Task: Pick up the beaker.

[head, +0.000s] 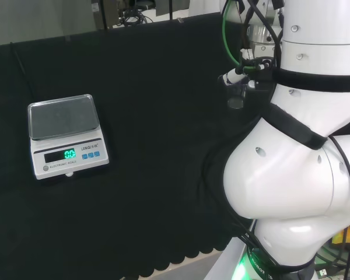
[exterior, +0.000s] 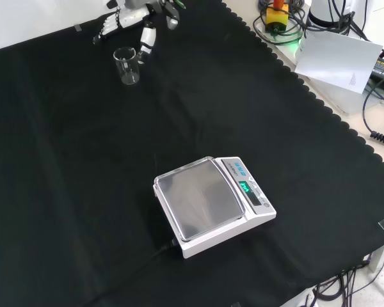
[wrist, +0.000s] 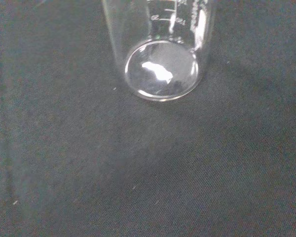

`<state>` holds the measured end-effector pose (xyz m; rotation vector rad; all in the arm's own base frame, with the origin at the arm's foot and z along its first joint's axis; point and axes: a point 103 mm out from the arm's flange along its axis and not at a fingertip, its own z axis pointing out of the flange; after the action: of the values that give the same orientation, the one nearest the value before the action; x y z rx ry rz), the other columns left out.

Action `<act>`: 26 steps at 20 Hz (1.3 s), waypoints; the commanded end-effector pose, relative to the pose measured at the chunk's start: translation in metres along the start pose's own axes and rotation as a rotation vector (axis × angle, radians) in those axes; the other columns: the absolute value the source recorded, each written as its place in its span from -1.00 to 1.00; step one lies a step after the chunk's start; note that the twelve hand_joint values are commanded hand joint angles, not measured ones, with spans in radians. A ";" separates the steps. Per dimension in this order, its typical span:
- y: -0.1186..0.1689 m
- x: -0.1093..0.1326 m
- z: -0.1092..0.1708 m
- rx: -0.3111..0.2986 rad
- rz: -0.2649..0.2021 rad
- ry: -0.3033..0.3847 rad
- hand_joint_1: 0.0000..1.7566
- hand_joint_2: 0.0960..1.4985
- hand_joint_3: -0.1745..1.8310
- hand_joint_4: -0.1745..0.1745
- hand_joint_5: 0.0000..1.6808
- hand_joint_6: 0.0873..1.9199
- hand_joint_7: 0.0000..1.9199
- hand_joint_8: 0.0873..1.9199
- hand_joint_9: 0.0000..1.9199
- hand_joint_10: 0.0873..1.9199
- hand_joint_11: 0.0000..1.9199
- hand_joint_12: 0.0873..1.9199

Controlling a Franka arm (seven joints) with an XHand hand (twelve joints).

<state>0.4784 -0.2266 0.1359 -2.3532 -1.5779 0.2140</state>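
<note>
A clear beaker [exterior: 127, 66] stands upright on the black cloth of the surface [exterior: 83, 192], near the far edge in the front view. The hand [exterior: 129, 19] is just beside it, its fingers [exterior: 146, 38] reaching down past the rim; whether they touch the glass or are closed on it I cannot tell. In the wrist view the beaker's round base [wrist: 161, 70] rests flat on the cloth. 1 scale [exterior: 211, 203] sits well apart, nearer the camera
</note>
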 end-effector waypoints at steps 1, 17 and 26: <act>0.025 -0.014 0.005 0.036 0.029 0.006 -0.43 -0.15 -0.65 0.02 -1.00 -1.00 -1.00 -0.63 -1.00 -0.29 -1.00 0.30; 0.045 -0.002 0.043 0.122 0.037 0.004 -0.32 -0.12 -0.65 0.12 -0.93 -1.00 -0.99 -0.54 -0.92 -0.19 -0.99 0.49; 0.045 -0.002 0.042 0.030 0.056 -0.014 0.30 -0.25 -0.01 -0.26 -0.41 0.13 -0.43 0.02 0.09 -0.28 0.26 -0.16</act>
<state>0.5038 -0.2374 0.0787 -2.3266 -1.4899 0.2864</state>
